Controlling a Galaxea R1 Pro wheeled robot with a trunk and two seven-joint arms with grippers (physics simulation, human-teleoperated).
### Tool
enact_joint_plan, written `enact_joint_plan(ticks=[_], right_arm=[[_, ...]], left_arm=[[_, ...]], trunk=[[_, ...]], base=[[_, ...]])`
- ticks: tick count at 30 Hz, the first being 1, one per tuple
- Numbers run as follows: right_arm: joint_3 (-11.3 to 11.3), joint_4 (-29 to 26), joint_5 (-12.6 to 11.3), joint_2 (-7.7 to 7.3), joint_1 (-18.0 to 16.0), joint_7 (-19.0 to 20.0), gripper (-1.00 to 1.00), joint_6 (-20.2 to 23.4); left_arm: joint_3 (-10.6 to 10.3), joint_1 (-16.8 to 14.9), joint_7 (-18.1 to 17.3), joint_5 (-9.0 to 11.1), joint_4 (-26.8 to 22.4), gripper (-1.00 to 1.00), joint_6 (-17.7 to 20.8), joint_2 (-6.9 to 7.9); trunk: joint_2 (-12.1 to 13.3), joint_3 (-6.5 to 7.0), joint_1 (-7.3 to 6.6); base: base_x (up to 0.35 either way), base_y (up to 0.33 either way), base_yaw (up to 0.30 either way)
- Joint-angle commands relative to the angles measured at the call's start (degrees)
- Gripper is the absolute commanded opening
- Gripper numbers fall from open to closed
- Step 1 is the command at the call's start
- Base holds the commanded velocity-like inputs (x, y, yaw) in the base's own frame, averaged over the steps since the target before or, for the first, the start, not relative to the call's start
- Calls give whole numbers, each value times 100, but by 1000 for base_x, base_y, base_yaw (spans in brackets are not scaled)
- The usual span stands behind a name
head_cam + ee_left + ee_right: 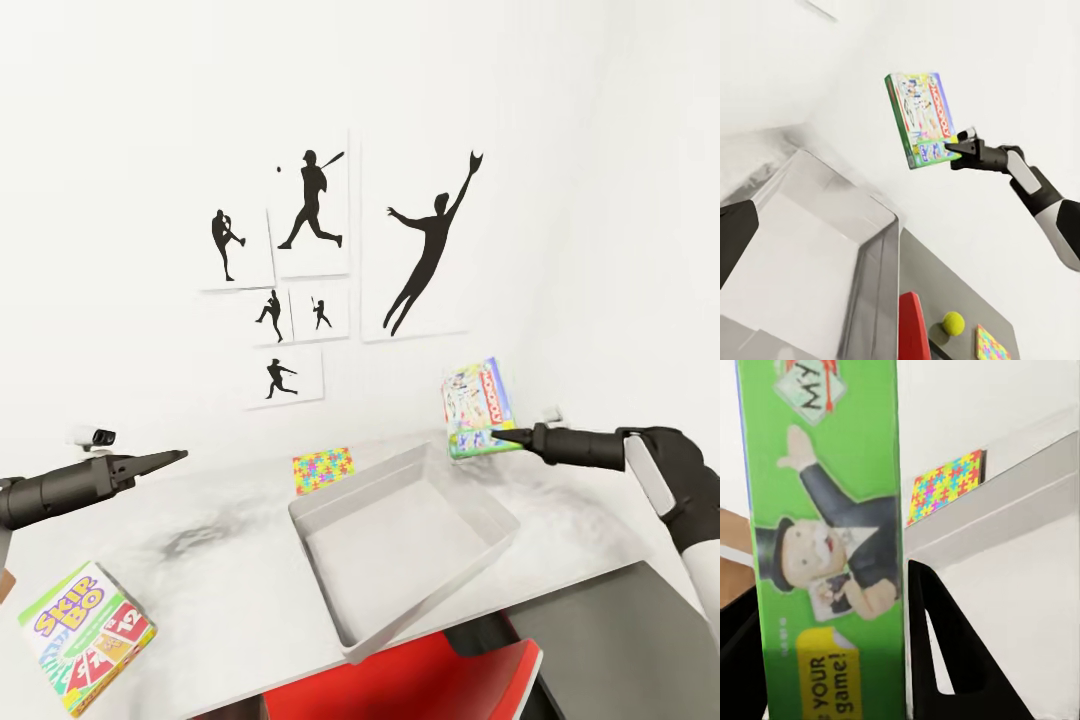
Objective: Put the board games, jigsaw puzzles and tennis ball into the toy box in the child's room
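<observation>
Right end effector (500,436) clamped on green-edged board game (478,407), aloft beside toy box (404,540); left end effector (170,458) grip state indiscernible.

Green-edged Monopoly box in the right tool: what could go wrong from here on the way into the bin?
1. The right tool pinches the green-edged Monopoly box by one lower edge only, so it may swing or slip out mid-air.
2. The box hangs beyond the far right corner of the toy box, not over its opening; released now, it would probably land on the desk.
3. Lowered as it stands, upright, it could catch the bin's rim.
</observation>
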Motion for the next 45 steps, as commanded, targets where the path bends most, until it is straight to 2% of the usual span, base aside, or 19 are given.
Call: enact_joint_plan(ticks=[1,4,5,9,14,16,18,20,28,34,41,45], right_arm=[[175,31,21,-34,-9,89,-100,17],[602,65,25,-60,-12,155,-100,17],[682,69,25,-54,-12,162,-100,17],[1275,79,24,-3,-13,187,-100,17],[1584,82,30,31,-9,188,-100,17],[1772,82,32,68,-7,179,-100,17],[2072,78,43,119,-8,171,-100,17],[2228,71,44,141,-7,173,-100,17],[2335,65,59,163,-9,146,-100,17],[2316,100,70,357,-7,88,-100,-82],[2090,108,62,584,-8,-136,-100,-298],[1961,108,49,713,-11,-264,-100,-350]], left_arm=[[-1,-5,-26,-2,-1,100,65,5],[1,-5,-26,12,-1,100,78,10],[2,-5,-26,14,-1,100,80,10],[5,-5,-26,29,-1,100,105,24],[0,-5,-26,33,-4,100,125,25],[-1,-5,-26,31,-5,100,124,26],[-2,-5,-26,24,-7,100,124,28],[-2,-5,-26,16,-7,100,119,26],[-2,-5,-26,4,-6,100,108,26],[-62,129,-26,20,34,100,5,-149],[-41,169,-26,28,34,100,-113,-375],[-31,171,-26,29,34,100,-120,-389]], trunk=[[-13,-13,4],[-13,-13,4],[-13,-13,4],[-13,-13,4],[-13,-13,4],[-13,-13,4],[-13,-13,4],[-13,-13,4],[-13,-13,4],[-13,-13,4],[-13,-13,4],[-13,-13,4]], base=[[0,0,0],[0,0,0],[0,0,0],[0,0,0],[0,0,0],[0,0,0],[0,0,0],[0,0,0],[0,0,0],[0,0,0],[0,0,0],[0,0,0]])
